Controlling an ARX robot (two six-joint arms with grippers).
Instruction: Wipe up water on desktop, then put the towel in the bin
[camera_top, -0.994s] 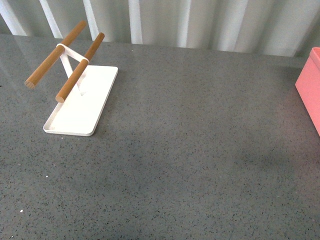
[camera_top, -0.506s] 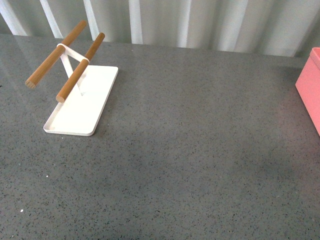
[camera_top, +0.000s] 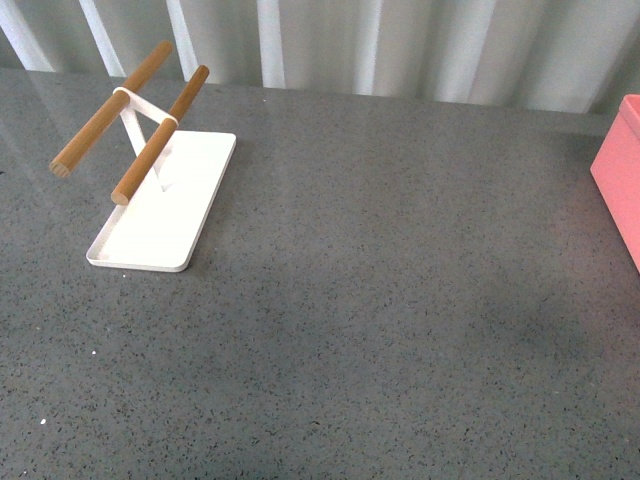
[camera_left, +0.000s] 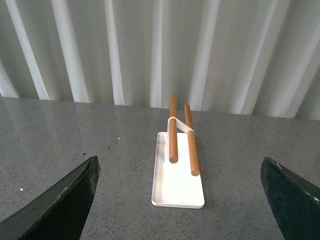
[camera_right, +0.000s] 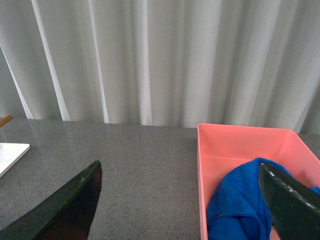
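Closest to you, the left gripper (camera_left: 180, 200) has its two dark fingers (camera_left: 60, 205) spread wide with nothing between them, and the right gripper (camera_right: 182, 200) is just as wide apart and empty, one finger (camera_right: 57, 210) low on one side, the other crossing in front of the cloth. Beneath both runs one speckled grey desktop (camera_top: 380, 300), and you can't pick out any water on it in these views. Further out on your left sits one flat white tray (camera_top: 165, 215), carrying two wooden rods (camera_top: 160, 135) on a white stand. Off to your right is one pink bin (camera_right: 240, 150), and there's your one blue towel (camera_right: 240, 205), bunched up inside it against the near wall. At the back hangs a pale pleated curtain (camera_right: 150, 60).
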